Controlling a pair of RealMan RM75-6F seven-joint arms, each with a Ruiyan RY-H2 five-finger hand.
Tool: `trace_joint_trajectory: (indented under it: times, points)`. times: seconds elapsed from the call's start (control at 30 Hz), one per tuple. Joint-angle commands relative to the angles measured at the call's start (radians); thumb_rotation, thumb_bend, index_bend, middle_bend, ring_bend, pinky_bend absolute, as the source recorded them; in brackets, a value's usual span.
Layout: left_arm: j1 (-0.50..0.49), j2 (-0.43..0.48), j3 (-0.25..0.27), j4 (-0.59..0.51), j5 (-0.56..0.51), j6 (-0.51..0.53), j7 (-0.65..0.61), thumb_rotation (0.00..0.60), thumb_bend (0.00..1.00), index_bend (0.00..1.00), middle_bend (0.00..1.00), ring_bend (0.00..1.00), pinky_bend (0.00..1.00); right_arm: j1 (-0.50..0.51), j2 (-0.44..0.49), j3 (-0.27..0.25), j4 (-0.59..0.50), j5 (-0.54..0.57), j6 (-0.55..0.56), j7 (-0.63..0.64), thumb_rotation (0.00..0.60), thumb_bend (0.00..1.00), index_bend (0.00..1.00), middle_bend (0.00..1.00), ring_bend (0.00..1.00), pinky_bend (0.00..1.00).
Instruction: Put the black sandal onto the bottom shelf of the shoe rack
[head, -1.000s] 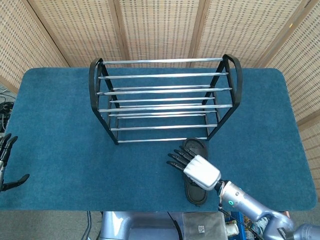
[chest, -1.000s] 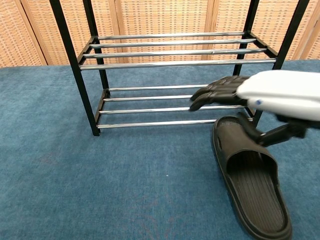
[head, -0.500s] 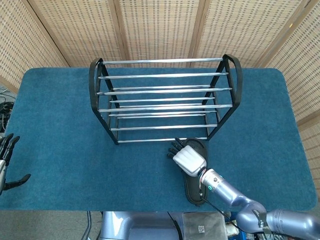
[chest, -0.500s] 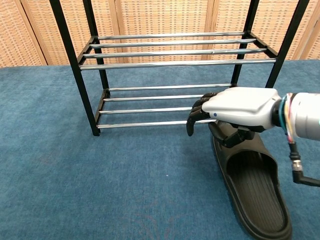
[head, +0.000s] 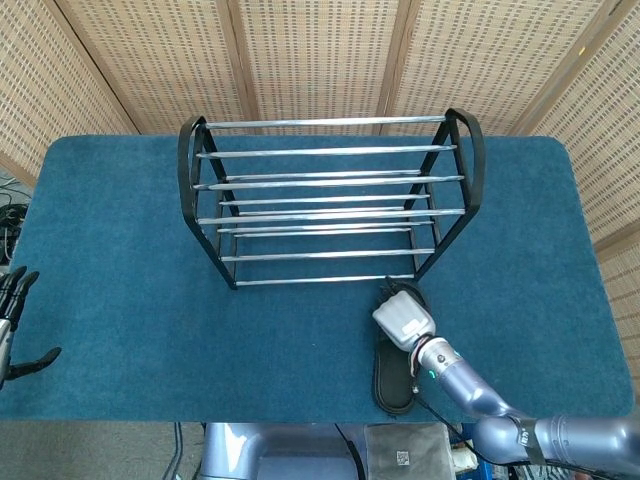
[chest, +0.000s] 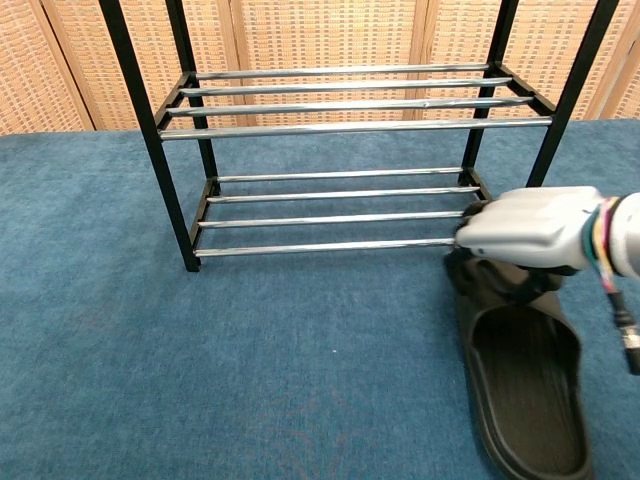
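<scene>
The black sandal (head: 392, 384) lies on the blue table just in front of the right end of the shoe rack (head: 330, 200), toe towards it. My right hand (head: 403, 318) sits over the sandal's front strap with its fingers curled down out of sight, gripping it. From the chest view the right hand (chest: 530, 232) covers the toe of the sandal (chest: 525, 400), right beside the rack's bottom shelf (chest: 330, 216). That shelf's bars carry nothing. My left hand (head: 8, 310) hangs at the table's left edge, fingers apart, holding nothing.
The blue table (head: 120, 300) stretches wide to the left of the rack. Woven screens (head: 320, 50) close off the back. The rack's right front leg (chest: 552, 130) stands just behind my right hand.
My right hand has moved forward and dropped onto the sandal's strap, its fingers curling under from an outstretched pose. The sandal has shifted slightly to the right. The left hand is still.
</scene>
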Motion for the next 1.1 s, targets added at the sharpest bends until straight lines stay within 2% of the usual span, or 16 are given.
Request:
trace_joint_trajectory:
  times: [0.03,0.17,0.43,0.5,0.53,0.57,0.6,0.63,0.67,0.73,0.77,0.87,0.97,1.1]
  points:
    - [0.001,-0.003,0.002,-0.003,0.004,0.003,0.008,0.600,0.18,0.00,0.00,0.00,0.00,0.025,0.057,-0.061,-0.055,0.079,0.070,-0.069,0.600,1.00,0.37,0.34,0.16,0.00]
    - [0.000,-0.006,0.006,-0.006,0.008,0.002,0.020,0.600,0.18,0.00,0.00,0.00,0.00,0.036,0.089,-0.097,-0.065,0.166,0.106,-0.091,0.600,1.00,0.37,0.34,0.16,0.00]
    - [0.000,-0.011,0.007,-0.010,0.010,0.004,0.035,0.600,0.18,0.00,0.00,0.00,0.00,0.071,0.167,-0.166,-0.087,0.329,0.085,-0.091,0.600,1.00,0.37,0.34,0.16,0.00]
    - [0.000,-0.011,0.007,-0.011,0.010,0.005,0.037,0.600,0.18,0.00,0.00,0.00,0.00,0.082,0.190,-0.177,-0.105,0.341,0.085,-0.090,0.600,1.00,0.35,0.31,0.16,0.00]
    - [-0.001,-0.011,0.007,-0.011,0.010,0.005,0.037,0.600,0.18,0.00,0.00,0.00,0.00,0.083,0.200,-0.181,-0.113,0.330,0.091,-0.087,0.600,1.00,0.30,0.25,0.15,0.00]
    - [-0.001,-0.011,0.007,-0.011,0.009,0.005,0.037,0.600,0.18,0.00,0.00,0.00,0.00,0.081,0.206,-0.181,-0.117,0.315,0.096,-0.079,0.600,0.95,0.25,0.19,0.13,0.00]
    - [-0.001,-0.012,0.007,-0.011,0.009,0.005,0.037,0.600,0.18,0.00,0.00,0.00,0.00,0.076,0.211,-0.177,-0.120,0.290,0.104,-0.066,0.600,0.76,0.15,0.10,0.08,0.00]
    - [-0.001,-0.012,0.007,-0.011,0.009,0.005,0.037,0.600,0.18,0.00,0.00,0.00,0.00,0.062,0.217,-0.171,-0.123,0.236,0.116,-0.037,0.600,0.49,0.06,0.03,0.04,0.00]
    - [0.000,-0.012,0.007,-0.010,0.009,0.006,0.038,0.600,0.18,0.00,0.00,0.00,0.00,0.036,0.225,-0.162,-0.121,0.147,0.134,0.012,0.600,0.21,0.01,0.00,0.00,0.00]
    - [-0.001,-0.013,0.008,-0.010,0.008,0.004,0.041,0.600,0.18,0.00,0.00,0.00,0.00,-0.023,0.237,-0.133,-0.128,-0.059,0.185,0.141,0.600,0.01,0.00,0.00,0.00,0.00]
    - [-0.002,-0.014,0.008,-0.010,0.009,0.003,0.044,0.600,0.18,0.00,0.00,0.00,0.00,-0.054,0.244,-0.135,-0.124,-0.167,0.195,0.218,0.600,0.00,0.00,0.00,0.00,0.00]
    - [-0.003,-0.015,0.010,-0.012,0.010,0.001,0.051,0.600,0.18,0.00,0.00,0.00,0.00,-0.094,0.258,-0.146,-0.121,-0.337,0.184,0.353,0.600,0.00,0.00,0.00,0.00,0.00]
    - [-0.003,-0.015,0.012,-0.013,0.012,0.001,0.054,0.600,0.18,0.00,0.00,0.00,0.00,-0.102,0.252,-0.159,-0.129,-0.410,0.154,0.395,0.600,0.00,0.00,0.00,0.00,0.00]
    - [-0.001,-0.012,0.011,-0.013,0.011,0.004,0.048,0.600,0.18,0.00,0.00,0.00,0.00,-0.106,0.213,-0.167,-0.134,-0.430,0.123,0.380,0.600,0.00,0.00,0.00,0.00,0.00]
